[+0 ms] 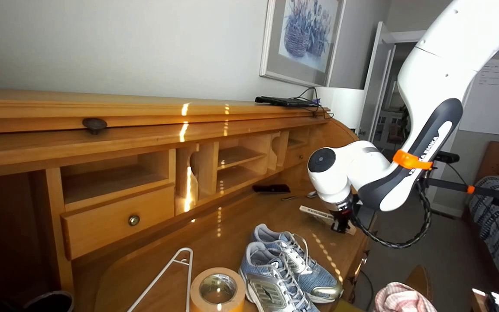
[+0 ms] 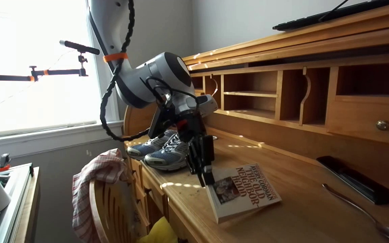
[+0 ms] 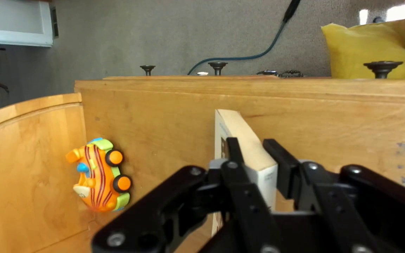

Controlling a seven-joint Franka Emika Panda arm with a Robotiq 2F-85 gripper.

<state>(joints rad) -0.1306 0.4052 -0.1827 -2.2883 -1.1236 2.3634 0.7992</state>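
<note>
My gripper (image 1: 340,225) is at the far part of the wooden desk (image 2: 302,209). In an exterior view (image 2: 204,180) its fingers are at the left edge of a paperback book (image 2: 248,189) with a white cover and red lettering. The book is slanted, cover up, low at the desktop. In the wrist view the book (image 3: 239,124) stands edge-on between the two fingers (image 3: 251,142). The left finger lies along the front cover and the right finger is against the back edge, so the gripper looks shut on the book. The lower part of the book is hidden by the gripper.
An orange toy car (image 3: 100,172) sits near the desk's curved side. Grey-blue sneakers (image 1: 284,268), a tape roll (image 1: 197,286) and a white hanger (image 1: 190,277) lie on the desk. A black case (image 2: 353,179) and spoon (image 2: 349,204) lie near the cubbies. A chair (image 2: 101,202) stands in front.
</note>
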